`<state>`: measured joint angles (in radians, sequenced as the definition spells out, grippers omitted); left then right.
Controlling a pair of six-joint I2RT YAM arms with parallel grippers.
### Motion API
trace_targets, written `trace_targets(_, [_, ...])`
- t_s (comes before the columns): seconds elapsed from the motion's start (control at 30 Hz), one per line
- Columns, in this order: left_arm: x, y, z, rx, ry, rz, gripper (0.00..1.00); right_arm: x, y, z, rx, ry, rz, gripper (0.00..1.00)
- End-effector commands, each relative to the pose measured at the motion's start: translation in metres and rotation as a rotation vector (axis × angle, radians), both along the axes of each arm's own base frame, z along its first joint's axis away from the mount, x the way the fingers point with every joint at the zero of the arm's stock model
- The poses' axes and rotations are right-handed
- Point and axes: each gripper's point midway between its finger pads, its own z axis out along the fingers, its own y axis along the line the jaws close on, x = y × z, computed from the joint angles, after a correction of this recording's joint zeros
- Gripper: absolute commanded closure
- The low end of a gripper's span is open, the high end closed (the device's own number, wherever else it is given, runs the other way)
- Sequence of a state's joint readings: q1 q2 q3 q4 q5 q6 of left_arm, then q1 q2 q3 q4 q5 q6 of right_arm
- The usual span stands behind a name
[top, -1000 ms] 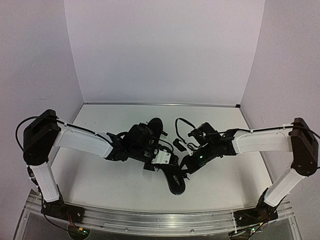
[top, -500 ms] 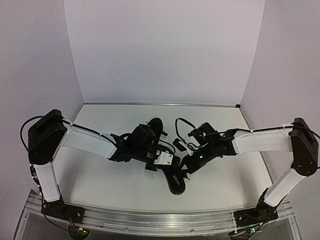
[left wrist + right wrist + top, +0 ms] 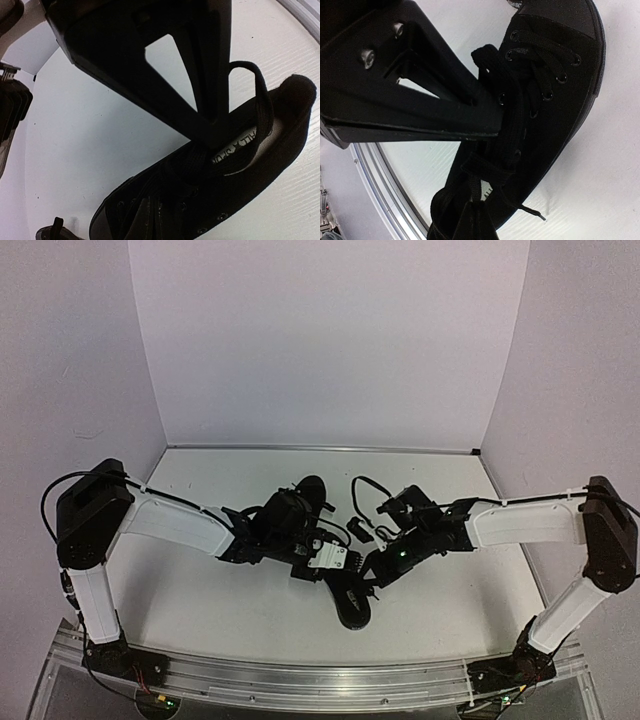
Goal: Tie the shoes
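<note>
Now: near shoe pinched by its laces from 2 sides.
Left gripper clamped on a lace loop at the tongue; right gripper clamped on the laces mid-eyelets. The shoe sits on the table between the arms, 2nd shoe behind the left wrist.

Bright even light, faint shadows; wrist views distorted, shoe murky.
</note>
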<state>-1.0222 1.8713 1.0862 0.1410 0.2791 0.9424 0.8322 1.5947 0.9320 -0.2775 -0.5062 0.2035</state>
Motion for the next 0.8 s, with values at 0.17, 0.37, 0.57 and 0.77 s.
trace_targets(0.17, [0.011,0.001,0.024,-0.062,-0.063,0.059,1.0,-0.002,-0.007,0.012,0.019,-0.032,-0.034,1.0])
trace_targets(0.37, [0.014,0.008,0.024,-0.058,-0.066,0.083,1.0,-0.003,-0.008,0.011,0.018,-0.03,-0.036,1.0])
trace_targets(0.57, [0.02,0.017,0.026,-0.064,-0.065,0.107,1.0,-0.004,-0.009,0.009,0.016,-0.024,-0.037,1.0])
trace_targets(0.77, [0.025,0.024,0.028,-0.069,-0.066,0.133,1.0,-0.006,-0.011,0.008,0.014,-0.017,-0.043,1.0])
